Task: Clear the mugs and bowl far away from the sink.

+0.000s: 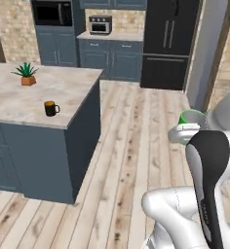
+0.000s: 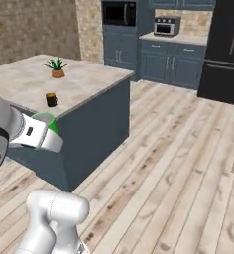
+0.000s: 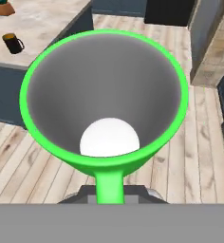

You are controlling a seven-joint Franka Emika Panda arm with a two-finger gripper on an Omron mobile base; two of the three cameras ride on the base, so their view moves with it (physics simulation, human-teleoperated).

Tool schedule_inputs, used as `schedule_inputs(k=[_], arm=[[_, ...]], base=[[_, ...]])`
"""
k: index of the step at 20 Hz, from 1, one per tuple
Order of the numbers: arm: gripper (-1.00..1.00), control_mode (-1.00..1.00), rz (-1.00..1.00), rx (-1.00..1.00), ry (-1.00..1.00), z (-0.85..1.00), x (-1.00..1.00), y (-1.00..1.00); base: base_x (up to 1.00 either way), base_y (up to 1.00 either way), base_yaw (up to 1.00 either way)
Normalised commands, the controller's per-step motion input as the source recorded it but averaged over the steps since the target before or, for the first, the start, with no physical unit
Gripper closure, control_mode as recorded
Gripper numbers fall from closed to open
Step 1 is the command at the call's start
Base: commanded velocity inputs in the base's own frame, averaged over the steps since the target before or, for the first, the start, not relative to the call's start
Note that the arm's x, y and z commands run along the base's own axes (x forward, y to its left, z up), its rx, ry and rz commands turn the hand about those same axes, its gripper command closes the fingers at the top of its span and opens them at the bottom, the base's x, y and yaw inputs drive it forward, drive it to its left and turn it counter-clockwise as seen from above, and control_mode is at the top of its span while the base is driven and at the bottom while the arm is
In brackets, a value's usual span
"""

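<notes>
The bright green mug [image 3: 104, 95] hangs in mid-air over the wooden floor with my gripper [image 1: 187, 127] shut on it. In the hand view I look straight into its grey inside, and its handle points down toward the hand. The same green mug [image 1: 191, 116] sits well to the right of the island in the left base view. In the right base view the green mug [image 2: 48, 120] peeks out above my white hand [image 2: 37, 133]. The black mug with an orange inside [image 1: 51, 108] stands upright on the island counter [image 1: 19, 97] near its front edge. The bowl and the sink are out of view.
A terracotta-potted plant [image 1: 26, 74] stands farther back on the island. Blue cabinets with a toaster oven [image 1: 100, 23] and a black fridge [image 1: 168, 41] line the far wall. Wooden floor [image 1: 131, 146] stretches between the island and the wall.
</notes>
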Motion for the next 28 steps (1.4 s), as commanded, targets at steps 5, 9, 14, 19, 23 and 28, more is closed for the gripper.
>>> schedule_inputs(k=[5,9,14,19,23,28], arm=[[1.00,1.00,0.00,0.00,0.00,0.00,0.00,0.00],[1.00,1.00,0.00,0.00,0.00,0.00,0.00,0.00],[1.00,1.00,0.00,0.00,0.00,0.00,0.00,0.00],[1.00,1.00,0.00,0.00,0.00,0.00,0.00,0.00],[1.00,1.00,0.00,0.00,0.00,0.00,0.00,0.00],[1.00,1.00,0.00,0.00,0.00,0.00,0.00,0.00]], base=[[0.91,-0.30,0.74],[1.00,-0.61,0.54],[1.00,-0.78,0.48],[0.65,-0.95,0.40],[0.39,-1.00,0.33],[0.50,-1.00,0.38]])
